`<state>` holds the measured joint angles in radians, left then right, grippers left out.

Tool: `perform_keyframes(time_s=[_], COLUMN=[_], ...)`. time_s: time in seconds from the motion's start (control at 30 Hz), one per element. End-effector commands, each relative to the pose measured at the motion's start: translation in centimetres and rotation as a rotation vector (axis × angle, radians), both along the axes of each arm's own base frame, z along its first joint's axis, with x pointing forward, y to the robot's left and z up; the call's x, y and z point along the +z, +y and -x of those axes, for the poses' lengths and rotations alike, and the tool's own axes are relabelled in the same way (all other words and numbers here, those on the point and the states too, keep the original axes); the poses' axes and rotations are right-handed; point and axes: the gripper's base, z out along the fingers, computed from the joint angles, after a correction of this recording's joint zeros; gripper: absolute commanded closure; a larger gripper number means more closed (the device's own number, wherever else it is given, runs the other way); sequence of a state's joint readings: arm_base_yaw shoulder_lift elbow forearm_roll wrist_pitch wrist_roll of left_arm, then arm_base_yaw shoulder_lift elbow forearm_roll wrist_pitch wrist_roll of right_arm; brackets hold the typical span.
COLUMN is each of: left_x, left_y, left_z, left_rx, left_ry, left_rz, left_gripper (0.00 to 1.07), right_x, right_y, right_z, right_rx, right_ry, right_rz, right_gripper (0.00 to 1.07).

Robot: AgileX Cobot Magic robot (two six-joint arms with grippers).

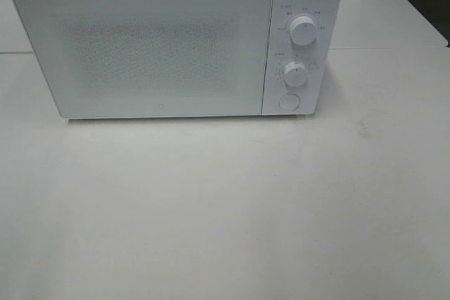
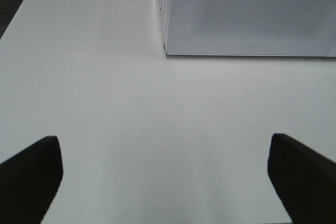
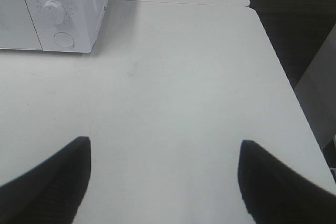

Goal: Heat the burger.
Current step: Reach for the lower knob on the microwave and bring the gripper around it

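**Exterior high view.** It shows the whole front of the white microwave (image 1: 162,47) with the door shut. The upper dial (image 1: 304,31), lower dial (image 1: 295,73) and round button (image 1: 289,102) are visible. The unit stands at the back of the white counter (image 1: 225,209).

**Grippers.** They show only in the wrist views.
- **Left wrist view:** the left gripper (image 2: 165,179) hangs over the counter. Its dark fingers (image 2: 31,174) are spread wide, holding nothing, and face the microwave's lower door corner.
- **Right wrist view:** the right gripper (image 3: 163,179) has its fingers (image 3: 55,179) equally wide and empty. It points toward the bare counter to the right of the microwave, and a counter edge (image 3: 273,77) is in sight.

**Burger.** It appears in no view, so its location cannot be told.
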<state>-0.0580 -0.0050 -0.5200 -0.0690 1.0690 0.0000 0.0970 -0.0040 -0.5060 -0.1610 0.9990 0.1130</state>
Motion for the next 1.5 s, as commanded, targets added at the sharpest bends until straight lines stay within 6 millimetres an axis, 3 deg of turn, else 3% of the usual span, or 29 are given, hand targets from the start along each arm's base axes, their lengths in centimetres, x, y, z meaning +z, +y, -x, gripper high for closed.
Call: perform_keyframes(time_s=[0.03,0.57,0.77,1.23,1.3,1.5], left_x=[-0.1,-0.1,-0.1,-0.1,-0.1,-0.1], left_y=[0.0,0.0,0.0,0.0,0.0,0.0], left_z=[0.3,0.3,0.3,0.3,0.3,0.3], left_rx=[0.002,0.002,0.002,0.002,0.002,0.002], left_ry=[-0.021,-0.021,-0.021,-0.021,-0.021,-0.021], left_rz=[0.003,0.003,0.003,0.003,0.003,0.003], left_gripper=[0.08,0.08,0.08,0.08,0.08,0.08], right_x=[-0.1,-0.1,1.4,2.8,2.9,2.9], right_y=[-0.1,-0.1,0.0,0.8,1.1,1.6], right_z=[0.4,0.4,-0.2,-6.4,-8.3,-11.4], right_rx=[-0.008,-0.009,-0.006,0.034,0.049,0.073], right_ry=[-0.025,-0.027,-0.048,-0.015,-0.021,-0.031], right_rz=[-0.003,-0.004,0.000,0.020,0.024,0.024], right_gripper=[0.32,0.32,0.32,0.32,0.32,0.32])
